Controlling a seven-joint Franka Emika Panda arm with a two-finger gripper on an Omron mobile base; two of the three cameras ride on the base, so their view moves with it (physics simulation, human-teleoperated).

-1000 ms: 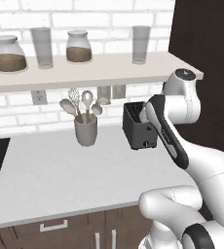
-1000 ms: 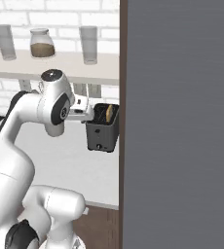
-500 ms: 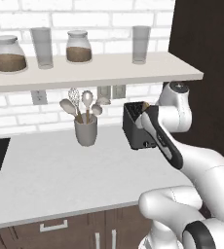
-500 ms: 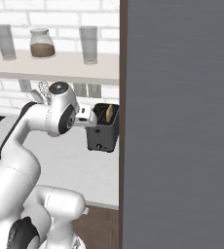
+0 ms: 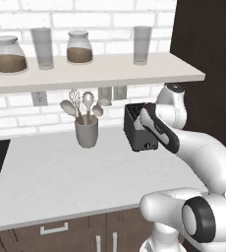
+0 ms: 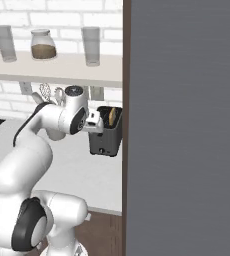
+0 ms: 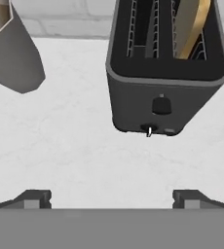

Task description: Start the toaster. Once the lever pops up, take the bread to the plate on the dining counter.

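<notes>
You are hovering the gripper (image 7: 112, 198) in front of the toaster (image 7: 166, 73), jaws wide, holding nothing. The bread (image 7: 191, 26) is sitting in the right-hand slot — lever apparently not yet pressed. Toasting and the carry to the plate are both left.

White glossy arm (image 5: 203, 157) built of rounded bulky segments, dark grey-black rings at the joints. One black strip along the forearm, small round dark cap on top. Claw (image 7: 111, 197) has two dark grey blocky fingertips.
</notes>
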